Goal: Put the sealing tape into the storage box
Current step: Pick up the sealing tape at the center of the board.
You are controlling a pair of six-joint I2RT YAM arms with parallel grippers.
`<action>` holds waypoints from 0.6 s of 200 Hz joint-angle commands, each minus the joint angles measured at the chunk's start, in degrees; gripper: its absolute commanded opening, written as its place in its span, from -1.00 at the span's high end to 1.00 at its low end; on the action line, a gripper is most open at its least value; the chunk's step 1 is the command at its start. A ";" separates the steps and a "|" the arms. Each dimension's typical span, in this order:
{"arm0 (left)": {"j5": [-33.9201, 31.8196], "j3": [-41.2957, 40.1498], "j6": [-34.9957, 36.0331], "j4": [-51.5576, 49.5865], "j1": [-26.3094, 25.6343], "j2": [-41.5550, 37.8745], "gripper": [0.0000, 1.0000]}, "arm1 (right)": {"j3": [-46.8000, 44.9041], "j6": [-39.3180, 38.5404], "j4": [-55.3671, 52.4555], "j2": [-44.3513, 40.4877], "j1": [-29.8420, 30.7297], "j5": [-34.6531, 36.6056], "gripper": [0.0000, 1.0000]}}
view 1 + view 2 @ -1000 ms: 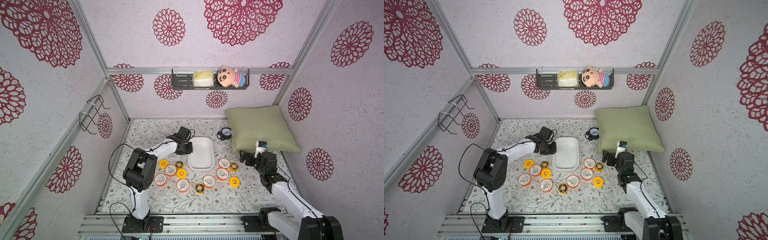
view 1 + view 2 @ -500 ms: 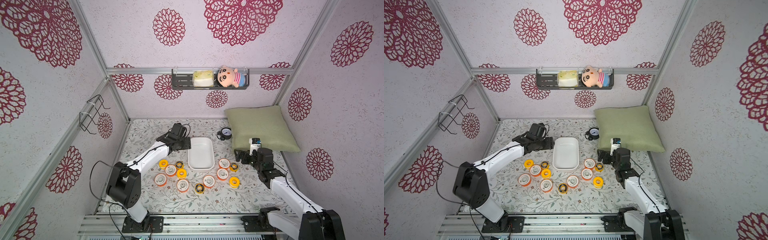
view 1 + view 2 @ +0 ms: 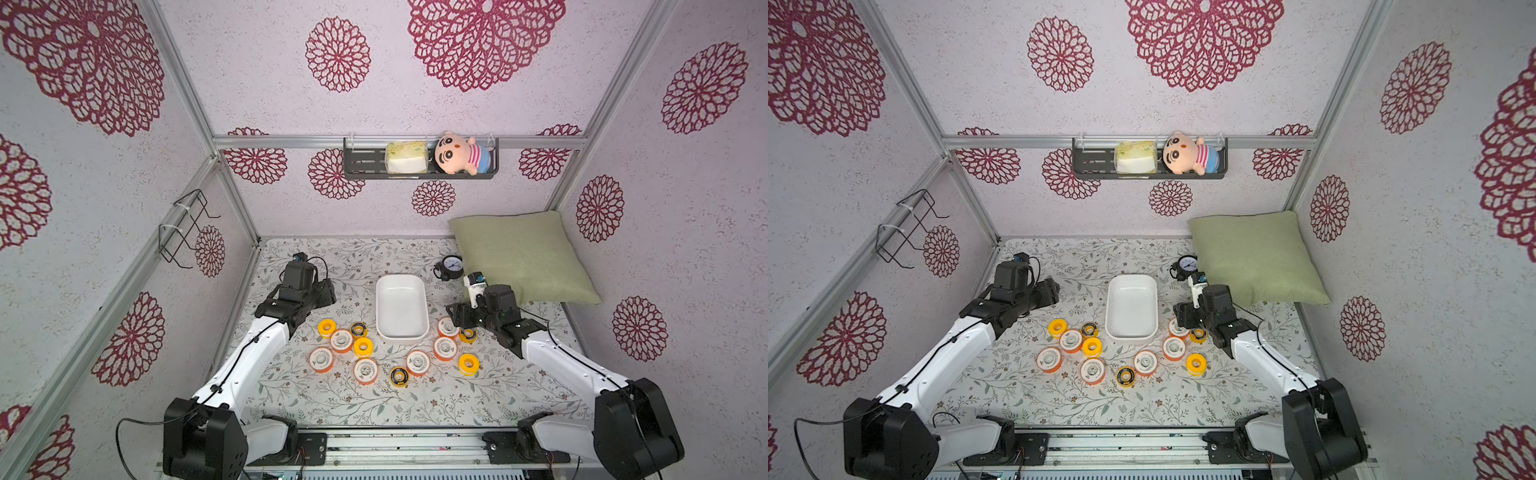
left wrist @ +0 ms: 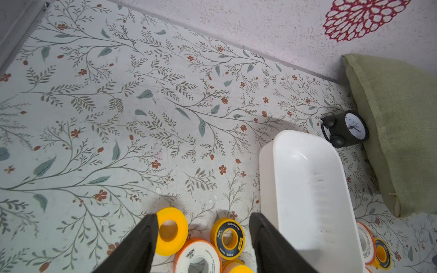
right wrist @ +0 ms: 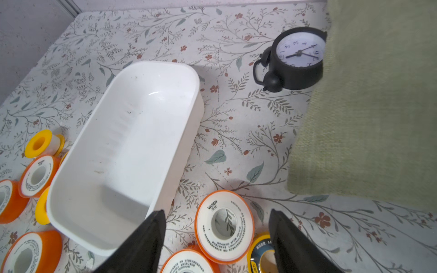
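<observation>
The storage box (image 3: 401, 308), a white tub, stands empty mid-table in both top views (image 3: 1131, 308). Several spools of sealing tape lie flat left of it (image 3: 341, 340), in front (image 3: 399, 376) and to its right (image 3: 444, 348). My left gripper (image 4: 203, 219) is open above the left group, its fingers straddling a yellow spool (image 4: 171, 230) and a black-faced spool (image 4: 228, 237). My right gripper (image 5: 216, 217) is open, with a white, orange-rimmed spool (image 5: 224, 227) between its fingers, untouched. The box wall (image 5: 123, 146) is beside one finger.
A black alarm clock (image 3: 451, 266) stands behind the box against a green pillow (image 3: 519, 257) at the back right. A dark wall shelf (image 3: 365, 162) holds a plush doll and a yellow pack. A wire rack (image 3: 187, 228) hangs on the left wall.
My left gripper has drawn away from the box's left side toward the left wall and opened. My right gripper has moved left over the spools beside the box, its jaws narrowing.
</observation>
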 commanded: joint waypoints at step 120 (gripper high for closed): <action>4.21 -1.92 0.58 3.60 1.84 -1.04 -0.37 | 10.90 -1.14 -11.77 14.82 8.46 6.78 0.14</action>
